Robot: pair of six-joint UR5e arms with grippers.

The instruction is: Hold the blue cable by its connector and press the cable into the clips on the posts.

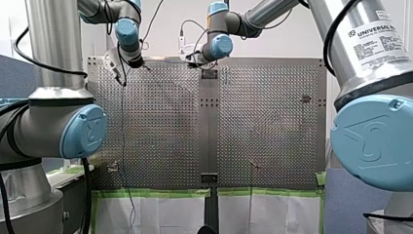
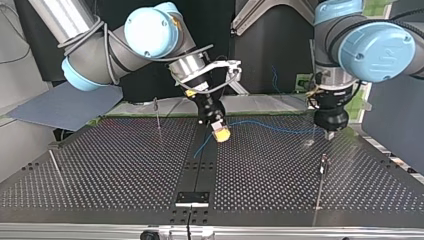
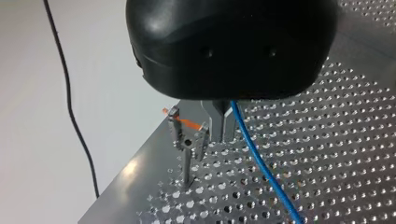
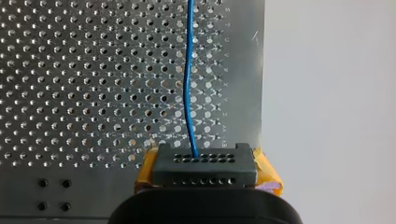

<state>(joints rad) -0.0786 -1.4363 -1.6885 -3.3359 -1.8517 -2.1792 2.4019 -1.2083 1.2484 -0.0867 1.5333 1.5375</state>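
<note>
In the right wrist view my right gripper (image 4: pixel 205 173) is shut on a black connector (image 4: pixel 204 164), with yellow pads (image 4: pixel 267 173) on either side. The blue cable (image 4: pixel 188 84) runs straight ahead from it over the perforated plate. In the top view that cable (image 2: pixel 270 126) spans from my right gripper (image 2: pixel 220 132) across to my left gripper (image 2: pixel 328 132). In the left wrist view my left gripper (image 3: pixel 220 128) has its metal fingers shut on the blue cable (image 3: pixel 261 163), just beside a clip post (image 3: pixel 187 142) with an orange tag.
More thin posts stand on the perforated table (image 2: pixel 125 170): one (image 2: pixel 157 114) at the top view's left, one (image 2: pixel 323 165) nearer at its right. A black wire (image 3: pixel 70 107) hangs beyond the table edge. Green tape (image 1: pixel 156 193) lines the table's near edge in the front view.
</note>
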